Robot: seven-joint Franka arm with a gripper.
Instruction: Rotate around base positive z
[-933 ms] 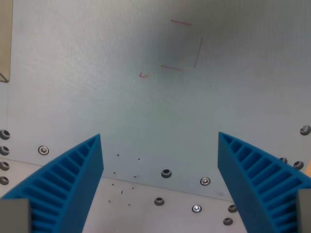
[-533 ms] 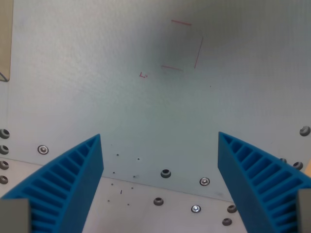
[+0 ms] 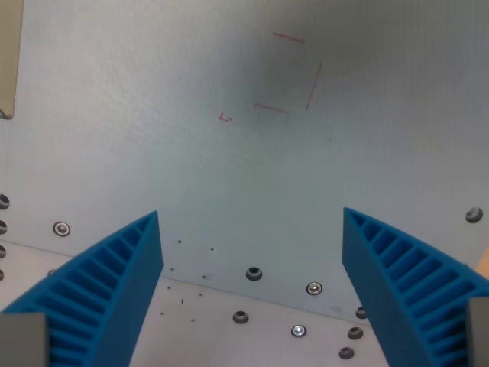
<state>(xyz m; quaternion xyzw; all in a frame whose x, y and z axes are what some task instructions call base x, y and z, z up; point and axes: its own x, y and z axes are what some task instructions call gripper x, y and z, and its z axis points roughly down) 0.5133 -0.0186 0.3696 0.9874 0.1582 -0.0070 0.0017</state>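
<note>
1. Wrist view is filled at its lower edge by the gripper (image 3: 252,222), whose two blue ribbed fingers (image 3: 99,294) are seen spread wide apart, one at the view's left and one at the view's right, with nothing held between them.
2. No separate object is seen for the task; the gripper itself is poised above a pale grey table surface (image 3: 191,168), apart from it.
3. Three thin red lines (image 3: 289,73) are drawn on the surface toward the upper middle, forming three sides of a square, and one small red mark (image 3: 225,118) is seen to their left.
4. Bolt heads (image 3: 254,273) are scattered along the lower part of the surface: about seven are counted between and below the fingers, one (image 3: 474,215) near the right edge, and several at the left edge.
5. A beige strip (image 3: 8,61) is seen at the upper left edge.
6. Between the fingers and the red lines, the surface lies open and bare.
</note>
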